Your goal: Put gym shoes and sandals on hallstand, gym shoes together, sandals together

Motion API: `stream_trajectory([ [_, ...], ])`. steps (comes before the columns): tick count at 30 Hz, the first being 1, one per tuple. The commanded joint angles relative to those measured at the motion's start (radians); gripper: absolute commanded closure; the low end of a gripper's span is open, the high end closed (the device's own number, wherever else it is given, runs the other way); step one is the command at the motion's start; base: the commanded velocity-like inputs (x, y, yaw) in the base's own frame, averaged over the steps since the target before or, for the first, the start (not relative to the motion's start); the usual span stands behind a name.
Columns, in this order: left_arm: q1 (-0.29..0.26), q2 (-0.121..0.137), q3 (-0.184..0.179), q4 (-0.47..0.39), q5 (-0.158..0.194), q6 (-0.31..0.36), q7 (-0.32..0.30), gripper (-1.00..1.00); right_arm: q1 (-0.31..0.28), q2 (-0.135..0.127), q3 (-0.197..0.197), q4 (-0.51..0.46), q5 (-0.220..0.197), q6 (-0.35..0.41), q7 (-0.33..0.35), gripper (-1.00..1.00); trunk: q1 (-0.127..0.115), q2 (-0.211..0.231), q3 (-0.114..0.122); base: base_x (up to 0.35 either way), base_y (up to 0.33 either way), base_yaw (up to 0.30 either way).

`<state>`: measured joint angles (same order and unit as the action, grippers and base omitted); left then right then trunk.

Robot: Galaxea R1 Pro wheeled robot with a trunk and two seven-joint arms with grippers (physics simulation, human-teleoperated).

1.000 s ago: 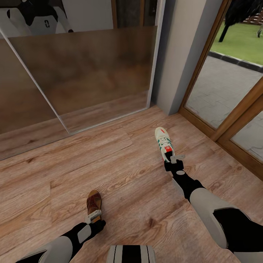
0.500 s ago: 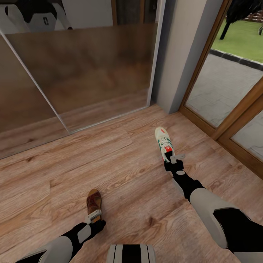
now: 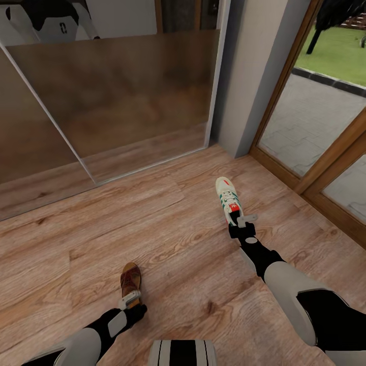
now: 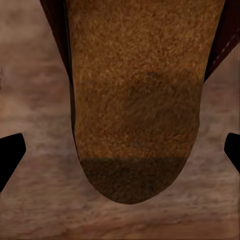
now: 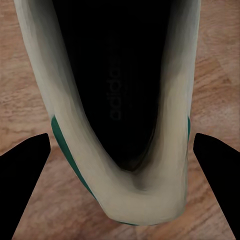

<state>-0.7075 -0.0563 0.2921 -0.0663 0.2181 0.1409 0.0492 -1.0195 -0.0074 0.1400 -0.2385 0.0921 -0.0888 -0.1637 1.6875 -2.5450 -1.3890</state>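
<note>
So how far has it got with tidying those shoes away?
Nothing is on a rack yet. In hand: the left gripper is at the heel of a dark brown leather-look sandal, and the right gripper at the heel of a white sneaker with green stripes, both over the wood-plank floor. Racking everything remains.

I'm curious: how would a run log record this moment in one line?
left gripper: open at sandal heel | right gripper: open at gym shoe heel

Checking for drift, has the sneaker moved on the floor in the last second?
No. The gym shoe keeps its place relative to the floor planks and the right claw.
</note>
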Motion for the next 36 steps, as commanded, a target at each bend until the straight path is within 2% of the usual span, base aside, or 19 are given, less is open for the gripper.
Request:
stream_trajectory([
  [1, 0.0, 0.0, 0.0, -0.006, 0.01, 0.006, 0.004, -1.0, -0.001, 0.0, 0.004, 0.001, 0.009, 0.0, -0.007, 1.0, 0.0, 0.0, -0.001, 0.0, 0.0, 0.0],
  [36, 0.0, 0.0, 0.004, -0.02, 0.01, 0.008, 0.004, -1.0, -0.001, -0.002, 0.004, 0.003, 0.01, 0.0, -0.007, 1.0, 0.0, 0.0, -0.001, 0.0, 0.0, 0.0],
])
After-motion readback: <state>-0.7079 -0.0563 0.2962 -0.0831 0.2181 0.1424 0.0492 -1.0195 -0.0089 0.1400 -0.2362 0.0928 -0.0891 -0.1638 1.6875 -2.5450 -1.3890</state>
